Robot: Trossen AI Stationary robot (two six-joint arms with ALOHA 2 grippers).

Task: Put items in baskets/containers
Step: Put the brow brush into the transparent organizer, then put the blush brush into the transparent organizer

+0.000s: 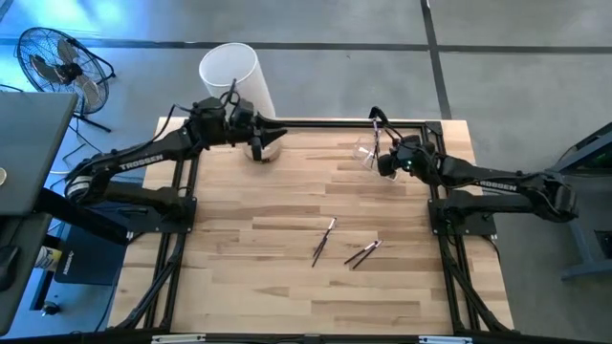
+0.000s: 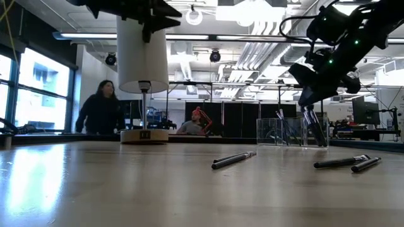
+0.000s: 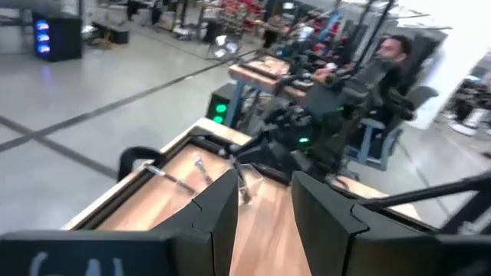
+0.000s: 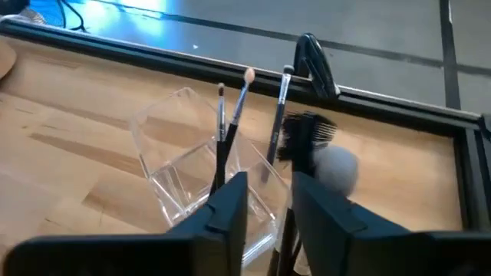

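High view is showing the left gripper (image 1: 271, 134) hanging at the far edge of the pale wooden slatted table (image 1: 287, 277), just beside the tall white lamp with a tan wooden base (image 1: 232, 72). Left wrist view is showing its two dark fingers (image 3: 219, 207) standing slightly apart with nothing between them. The right gripper (image 1: 381, 153) is hovering right over the small clear plastic holder (image 4: 192, 172) near the far right corner; its fingers (image 4: 230, 203) are sitting close together, and whether they are pinching a brush I cannot tell. Several thin dark-handled makeup brushes (image 4: 230, 126) are standing upright in that holder. Four more thin brushes (image 1: 323, 241) are lying flat on the boards nearer the front, well apart from the holder and the lamp.
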